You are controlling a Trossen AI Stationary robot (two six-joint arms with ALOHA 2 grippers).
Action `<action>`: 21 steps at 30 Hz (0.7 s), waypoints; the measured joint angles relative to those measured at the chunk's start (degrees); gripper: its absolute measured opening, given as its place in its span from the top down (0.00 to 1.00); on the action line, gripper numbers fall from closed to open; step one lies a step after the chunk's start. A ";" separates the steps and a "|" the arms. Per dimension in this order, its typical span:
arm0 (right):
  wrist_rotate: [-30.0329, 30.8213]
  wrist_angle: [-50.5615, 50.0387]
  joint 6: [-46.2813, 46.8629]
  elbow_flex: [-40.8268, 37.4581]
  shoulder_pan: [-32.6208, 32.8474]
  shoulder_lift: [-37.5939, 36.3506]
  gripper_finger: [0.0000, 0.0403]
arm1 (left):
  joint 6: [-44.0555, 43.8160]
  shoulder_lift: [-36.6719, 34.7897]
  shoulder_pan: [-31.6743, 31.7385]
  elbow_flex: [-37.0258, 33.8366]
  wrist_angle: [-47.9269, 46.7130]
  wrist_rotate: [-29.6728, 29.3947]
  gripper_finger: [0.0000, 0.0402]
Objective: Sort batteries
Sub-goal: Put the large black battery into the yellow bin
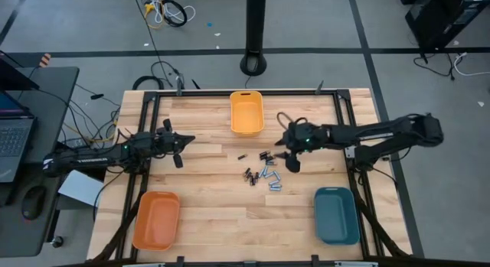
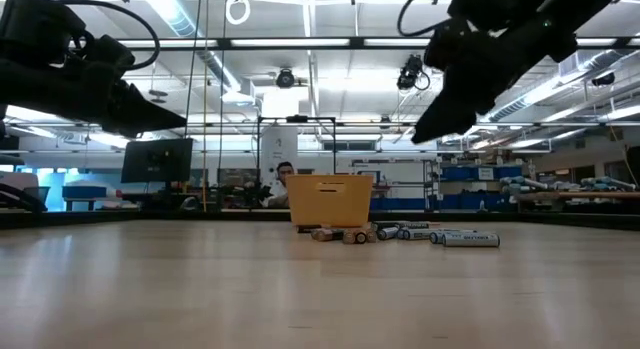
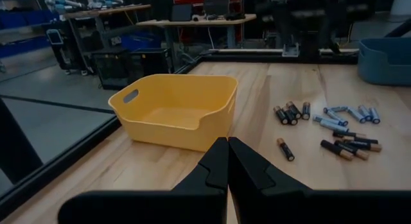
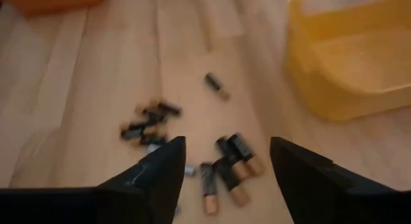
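Observation:
Several small batteries (image 1: 262, 174), some dark and some pale blue, lie on their sides in a loose cluster mid-table; they also show in the low view (image 2: 405, 232) and the left wrist view (image 3: 329, 126). My right gripper (image 4: 225, 165) hangs open above the cluster's far right side (image 1: 292, 160), tipped down toward the dark batteries (image 4: 226, 161), touching nothing. My left gripper (image 3: 228, 156) is shut and empty, held level over the table's left side (image 1: 178, 147), pointing toward the yellow bin (image 3: 176, 108).
A yellow bin (image 1: 246, 112) stands at the far middle of the table. An orange bin (image 1: 156, 219) sits near left and a teal bin (image 1: 336, 214) near right. One dark battery (image 4: 217, 85) lies apart from the cluster. Bare wood lies between the bins.

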 joint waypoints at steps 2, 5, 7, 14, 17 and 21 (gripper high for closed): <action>-0.91 0.07 0.02 0.09 0.80 2.14 0.38 | -0.07 0.00 0.00 0.00 0.05 0.01 0.97; -1.04 0.09 0.79 0.11 2.09 5.63 0.37 | -0.15 0.00 0.00 0.00 0.11 0.00 0.97; -1.04 0.07 1.33 0.11 2.88 8.01 0.38 | -0.17 0.00 0.00 0.00 0.15 0.01 0.97; -1.04 2.11 1.74 0.11 4.63 12.59 0.44 | -0.13 0.00 0.00 0.00 0.20 0.02 0.97; -1.02 2.65 1.97 0.11 4.92 12.55 0.46 | -0.41 0.00 0.00 0.00 0.18 0.02 0.97; -1.18 3.26 2.03 0.18 5.02 12.02 0.53 | -1.78 -0.02 0.00 0.00 0.17 0.03 0.97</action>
